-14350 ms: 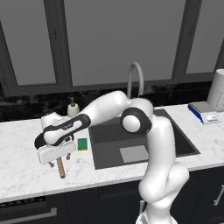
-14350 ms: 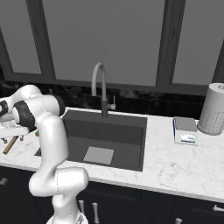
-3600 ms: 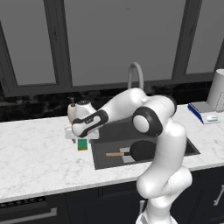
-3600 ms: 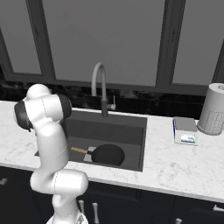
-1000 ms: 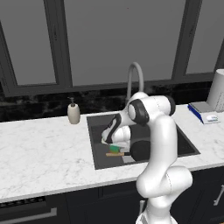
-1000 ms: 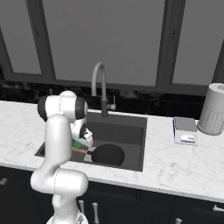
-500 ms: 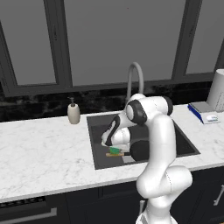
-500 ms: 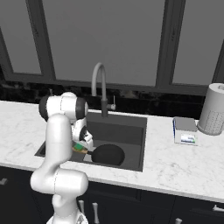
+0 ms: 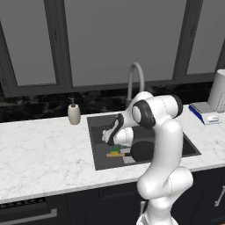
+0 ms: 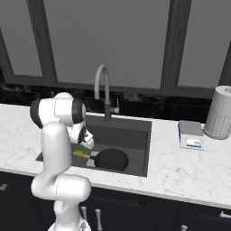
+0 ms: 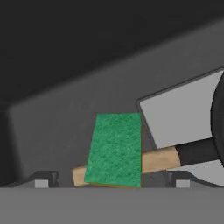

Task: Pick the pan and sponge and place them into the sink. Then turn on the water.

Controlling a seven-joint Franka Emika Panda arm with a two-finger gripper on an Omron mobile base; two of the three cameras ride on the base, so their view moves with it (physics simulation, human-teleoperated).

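White marble counter (image 9: 44, 149) over dark cabinets (image 10: 135, 210), beneath dark-framed grey windows (image 9: 118, 39).

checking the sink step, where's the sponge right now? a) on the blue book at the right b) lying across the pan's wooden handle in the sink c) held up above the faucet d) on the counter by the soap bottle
b: the hand view shows the sponge lying green side up across the wooden handle of the pan, down inside the sink, with the fingers spread to either side of it.
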